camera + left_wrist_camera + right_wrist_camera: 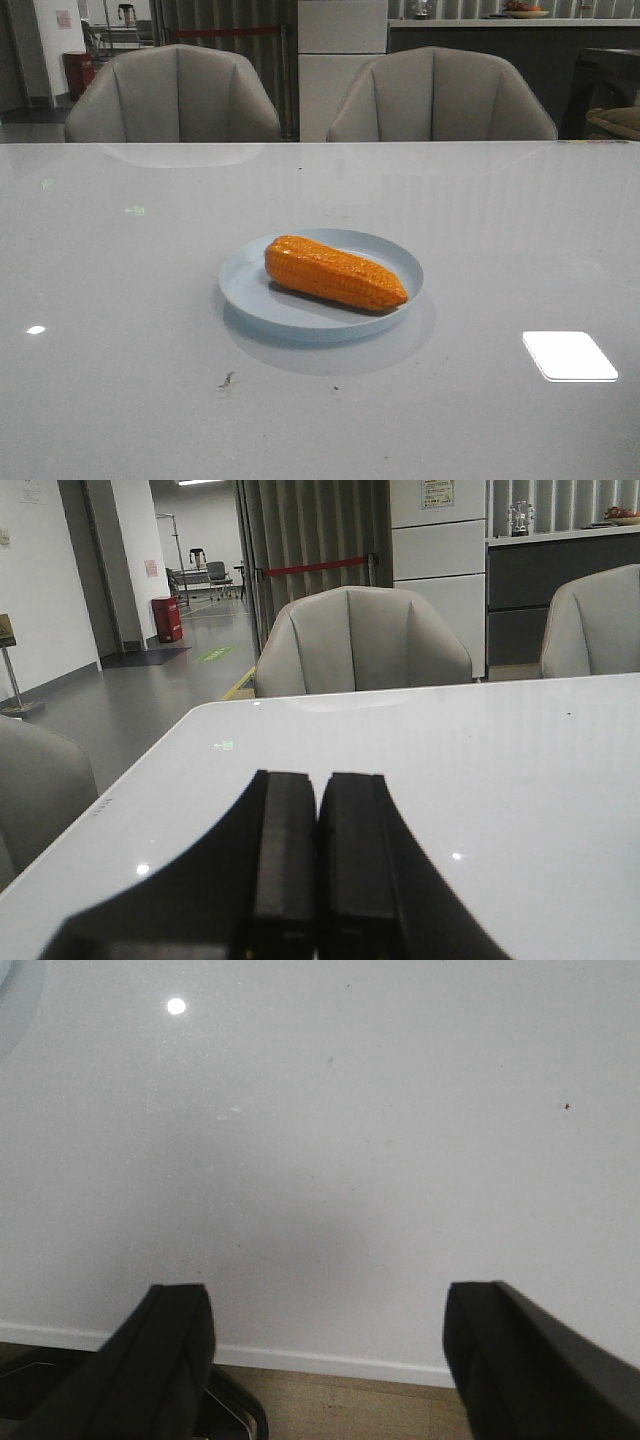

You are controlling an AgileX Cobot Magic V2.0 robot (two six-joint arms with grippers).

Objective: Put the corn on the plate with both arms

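The orange corn [333, 273] lies flat on the pale blue plate [250, 290] in the middle of the white table, its tapered end toward the right. Neither arm shows in the front view. In the left wrist view my left gripper [320, 790] is shut, its two black fingers pressed together with nothing between them, well above the table and facing the far chairs. My right gripper [325, 1305] is open with nothing between its fingers, hanging over the table's near edge. A sliver of the plate [8, 1000] shows in one corner of that view.
Two grey chairs [175, 95] [440, 95] stand behind the table's far edge. A bright light reflection [569, 355] lies on the table at the right front. Below the table edge, brown floor [330, 1405] shows between the right fingers.
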